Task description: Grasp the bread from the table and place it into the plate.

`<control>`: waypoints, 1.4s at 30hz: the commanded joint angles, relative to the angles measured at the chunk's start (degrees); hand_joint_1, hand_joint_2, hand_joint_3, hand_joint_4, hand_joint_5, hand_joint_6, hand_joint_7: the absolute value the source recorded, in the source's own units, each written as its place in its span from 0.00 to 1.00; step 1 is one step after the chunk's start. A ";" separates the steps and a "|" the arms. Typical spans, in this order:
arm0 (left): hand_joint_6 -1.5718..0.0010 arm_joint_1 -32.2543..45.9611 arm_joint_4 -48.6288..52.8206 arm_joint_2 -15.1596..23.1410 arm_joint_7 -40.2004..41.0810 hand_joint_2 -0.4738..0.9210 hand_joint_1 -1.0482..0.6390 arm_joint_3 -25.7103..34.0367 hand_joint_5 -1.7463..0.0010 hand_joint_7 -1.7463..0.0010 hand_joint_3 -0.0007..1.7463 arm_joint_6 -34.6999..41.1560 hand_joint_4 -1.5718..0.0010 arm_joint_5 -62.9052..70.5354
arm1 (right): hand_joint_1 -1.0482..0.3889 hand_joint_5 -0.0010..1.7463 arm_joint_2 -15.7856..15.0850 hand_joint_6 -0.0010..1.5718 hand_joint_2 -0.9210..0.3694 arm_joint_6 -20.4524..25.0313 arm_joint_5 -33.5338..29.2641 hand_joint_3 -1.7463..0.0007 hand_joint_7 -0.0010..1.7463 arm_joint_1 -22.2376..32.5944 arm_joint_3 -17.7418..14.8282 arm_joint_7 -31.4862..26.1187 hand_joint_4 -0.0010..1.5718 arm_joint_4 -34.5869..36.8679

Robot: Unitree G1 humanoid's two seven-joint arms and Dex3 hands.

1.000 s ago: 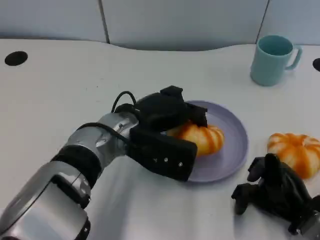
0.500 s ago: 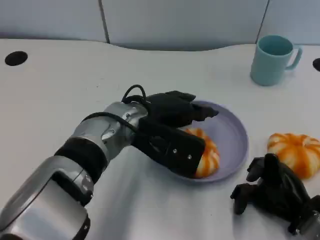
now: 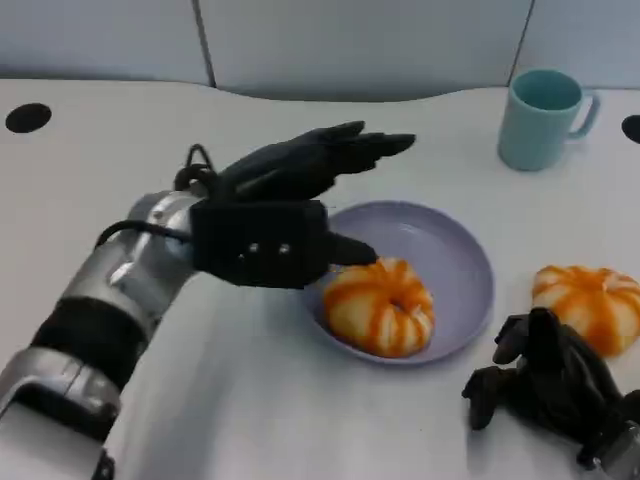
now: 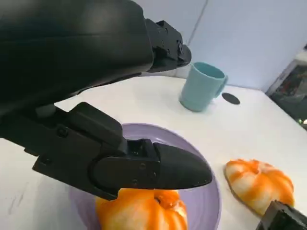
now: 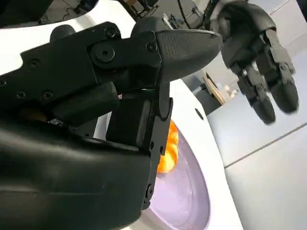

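Observation:
A round orange-striped bread (image 3: 380,307) lies in the front half of the lilac plate (image 3: 445,250); the left wrist view shows that bread (image 4: 139,211) low in the plate (image 4: 204,201). My left hand (image 3: 280,215) hovers above the plate's left rim with its fingers stretched out and apart, touching nothing; its thumb (image 4: 144,167) hangs just over the bread. My right hand (image 3: 550,390) hovers above the table at the front right, fingers loosely bent, holding nothing. From the right wrist, the bread (image 5: 165,148) and plate (image 5: 187,191) peek out beyond my right hand (image 5: 120,96).
A second striped bread (image 3: 590,300) lies on the table right of the plate, just behind my right hand. A teal cup (image 3: 540,118) stands at the back right. Dark round holes (image 3: 25,117) mark the table's far corners.
My left hand has let go of the bread, spread its fingers and lifted back to the left. The bread now lies free in the plate. The right hand has not moved.

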 commanded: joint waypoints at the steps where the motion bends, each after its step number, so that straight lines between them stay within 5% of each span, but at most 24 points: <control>1: 0.91 4.23 -4.05 2.21 -3.70 1.00 0.01 3.06 0.96 0.95 0.26 1.06 0.94 -4.74 | 0.38 0.42 -1.18 1.00 0.00 -0.01 -0.15 0.81 0.27 0.35 -0.17 -0.10 1.00 0.88; 5: 0.91 4.79 -5.37 2.29 -4.43 1.00 0.01 3.31 0.95 0.95 0.26 1.95 0.94 -5.03 | 0.38 0.41 -1.19 1.00 0.00 -0.04 -0.14 0.81 0.26 0.33 -0.17 -0.08 1.00 0.93; 8: 0.86 17.40 -11.70 0.56 -12.64 1.00 0.03 11.42 0.92 0.93 0.20 3.31 0.88 -23.49 | 0.38 0.41 -1.56 1.00 0.00 1.24 0.03 0.82 0.27 0.39 -0.24 -0.38 1.00 0.52; 15: 0.80 31.20 -21.53 -2.78 -18.30 1.00 0.08 19.00 0.86 0.93 0.17 8.17 0.78 -40.40 | 0.38 0.41 -1.62 1.00 0.00 0.39 0.05 0.83 0.27 0.24 -0.37 -0.21 1.00 1.22; 25: 0.66 44.47 -34.93 -6.70 -16.98 0.99 0.23 24.65 0.86 0.97 0.01 23.84 0.65 -53.27 | 0.37 0.42 -1.90 1.00 0.00 -0.06 0.01 0.83 0.27 -0.32 -0.36 0.67 1.00 2.31; 28: 0.51 49.07 -38.01 -8.70 -13.38 0.97 0.27 26.37 0.88 0.97 0.00 25.59 0.48 -53.44 | 0.37 0.41 -1.63 1.00 0.00 -0.77 0.26 0.83 0.26 -0.17 -0.58 0.97 1.00 2.40; 33: 0.42 53.26 -41.27 -10.32 -10.45 1.00 0.26 27.27 0.85 0.95 0.02 26.92 0.37 -52.84 | 0.37 0.41 -1.65 1.00 0.00 -0.46 0.29 0.83 0.26 -0.03 -0.54 0.79 1.00 2.15; 37: 0.38 54.86 -41.15 -10.06 -11.42 1.00 0.19 27.69 0.38 0.94 0.13 25.05 0.54 -51.47 | 0.38 0.42 -1.81 1.00 0.00 -0.43 0.09 0.82 0.27 0.06 -0.29 0.91 1.00 1.86; 39: 0.37 55.61 -40.69 -9.93 -11.83 1.00 0.18 27.86 0.28 0.91 0.16 24.10 0.57 -50.57 | 0.38 0.42 -1.97 1.00 0.00 0.03 0.18 0.82 0.26 0.04 -0.24 1.10 1.00 1.75; 40: 0.37 55.97 -40.54 -9.92 -11.60 1.00 0.18 27.80 0.22 0.87 0.17 23.81 0.59 -49.89 | 0.38 0.42 -2.04 1.00 0.00 0.45 0.28 0.82 0.26 0.04 -0.27 1.05 1.00 1.64; 42: 0.49 56.59 -40.39 -10.29 -10.81 1.00 0.16 27.56 0.16 0.60 0.17 23.73 0.60 -48.86 | 0.38 0.41 -2.06 1.00 0.00 1.27 0.51 0.83 0.26 0.22 -0.39 0.71 1.00 1.09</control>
